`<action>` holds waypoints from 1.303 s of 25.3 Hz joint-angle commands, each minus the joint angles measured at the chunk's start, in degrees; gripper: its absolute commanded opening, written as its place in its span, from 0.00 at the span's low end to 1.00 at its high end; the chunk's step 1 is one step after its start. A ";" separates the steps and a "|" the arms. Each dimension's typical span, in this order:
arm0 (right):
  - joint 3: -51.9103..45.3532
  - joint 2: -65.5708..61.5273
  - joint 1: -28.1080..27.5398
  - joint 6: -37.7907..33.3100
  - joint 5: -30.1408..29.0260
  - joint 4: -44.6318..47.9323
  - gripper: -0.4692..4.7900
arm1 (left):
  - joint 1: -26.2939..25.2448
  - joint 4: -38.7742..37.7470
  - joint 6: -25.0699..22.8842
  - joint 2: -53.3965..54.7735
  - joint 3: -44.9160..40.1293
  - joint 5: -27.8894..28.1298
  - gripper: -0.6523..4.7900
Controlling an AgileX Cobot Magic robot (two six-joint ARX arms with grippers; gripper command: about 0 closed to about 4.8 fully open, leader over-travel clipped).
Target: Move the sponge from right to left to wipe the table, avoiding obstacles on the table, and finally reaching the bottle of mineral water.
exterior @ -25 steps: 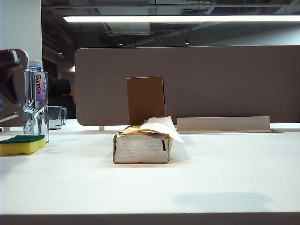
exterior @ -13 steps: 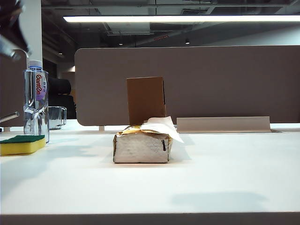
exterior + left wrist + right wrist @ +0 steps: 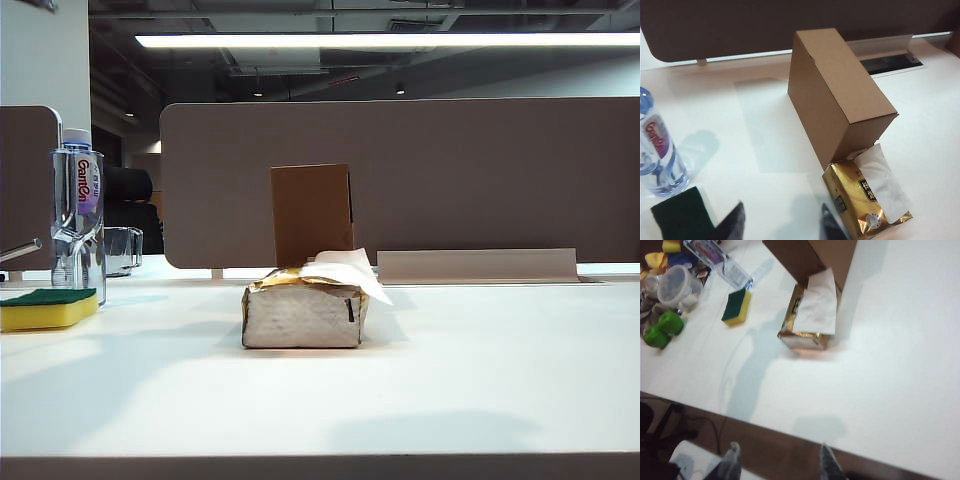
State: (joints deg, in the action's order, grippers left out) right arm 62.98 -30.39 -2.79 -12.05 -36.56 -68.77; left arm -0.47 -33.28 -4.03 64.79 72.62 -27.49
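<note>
Sponge [image 3: 47, 307] at the counter's [image 3: 480, 370] far left, just before the bottle of mineral water [image 3: 78, 215]. Tissue pack [image 3: 305, 305] mid-counter, directly before the cardboard box [image 3: 311, 213]. Both pincers, left pincer [image 3: 782, 222] and right pincer [image 3: 777, 462], raised above, jaws apart.

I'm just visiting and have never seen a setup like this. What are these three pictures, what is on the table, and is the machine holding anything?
It is a robot with two arms, each ending in a two-finger gripper. One picture comes from a fixed camera at table level; the other two come from cameras on the wrists, looking down. On the white table lie a yellow-green sponge beside a water bottle, a gold-topped tissue pack and, behind it, an upright cardboard box. The left gripper hangs above the table between the sponge and the tissue pack; the right gripper is above the table's near edge. Both are open and hold nothing.
</note>
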 commanded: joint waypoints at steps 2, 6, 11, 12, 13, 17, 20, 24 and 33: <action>0.20 0.44 0.02 1.81 2.54 3.34 0.46 | 0.02 -1.75 -0.02 -4.33 0.17 0.61 0.47; 0.20 0.87 0.04 3.45 5.33 3.54 0.46 | 0.00 -3.45 -0.02 -7.91 0.17 0.72 0.47; 0.20 3.32 0.02 5.22 10.23 4.42 0.46 | -0.02 -6.49 -0.02 -12.81 0.15 4.24 0.47; 0.20 3.85 0.02 5.62 11.04 4.76 0.46 | -0.02 -6.97 -0.02 -13.66 0.15 4.24 0.47; 0.20 4.63 0.02 6.45 12.24 5.09 0.46 | -0.02 -7.37 -0.04 -14.45 0.15 4.26 0.46; 0.17 7.04 0.02 7.80 15.74 6.47 0.35 | -0.02 -8.09 -0.04 -17.42 0.02 4.37 0.46; 0.15 9.07 0.02 7.80 16.09 6.49 0.35 | 0.00 -8.26 -0.04 -21.20 -0.76 5.90 0.46; 0.15 10.49 0.02 7.80 16.48 6.45 0.34 | 0.00 -8.28 -0.04 -25.86 -3.58 6.08 0.46; -2.05 14.62 0.04 9.25 22.69 7.50 0.08 | 0.00 -9.46 0.11 -41.77 -14.97 13.66 0.42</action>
State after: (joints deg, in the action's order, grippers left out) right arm 61.67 -16.34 -2.76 -2.96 -14.11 -62.63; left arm -0.47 -43.09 -4.03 24.36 58.54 -15.20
